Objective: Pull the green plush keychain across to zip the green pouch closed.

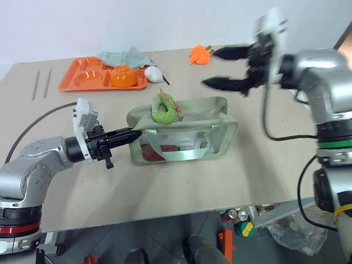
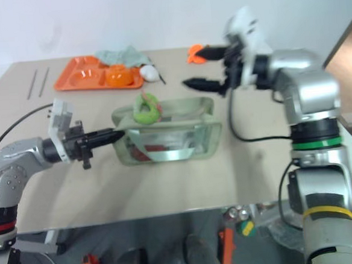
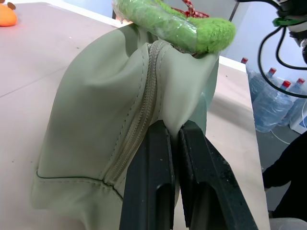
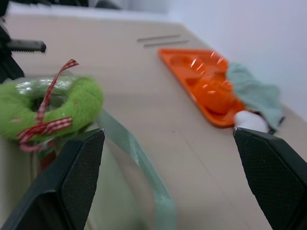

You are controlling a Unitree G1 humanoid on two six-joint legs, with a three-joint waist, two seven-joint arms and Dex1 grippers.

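The green pouch (image 1: pixel 185 137) lies mid-table, and red things show through its clear side. The green plush keychain (image 1: pixel 163 108), curled, with a red-and-white loop, rests on the pouch's top near its left end. My left gripper (image 1: pixel 134 134) is level and shut on the fabric of that left end; the left wrist view shows its fingers (image 3: pixel 148 163) pinching the cloth beside the zipper seam. My right gripper (image 1: pixel 209 68) hangs open in the air above and beyond the pouch's right end, holding nothing. In the right wrist view the keychain (image 4: pixel 53 108) lies ahead of those spread fingers.
An orange tray (image 1: pixel 84 75) with an orange bowl (image 1: pixel 124 77) stands at the back left, with a teal-grey cloth (image 1: pixel 125 56) and a white object (image 1: pixel 154 73) beside it. An orange plush toy (image 1: pixel 199 55) sits behind the right gripper. Two thin rods (image 1: pixel 42 82) lie far left.
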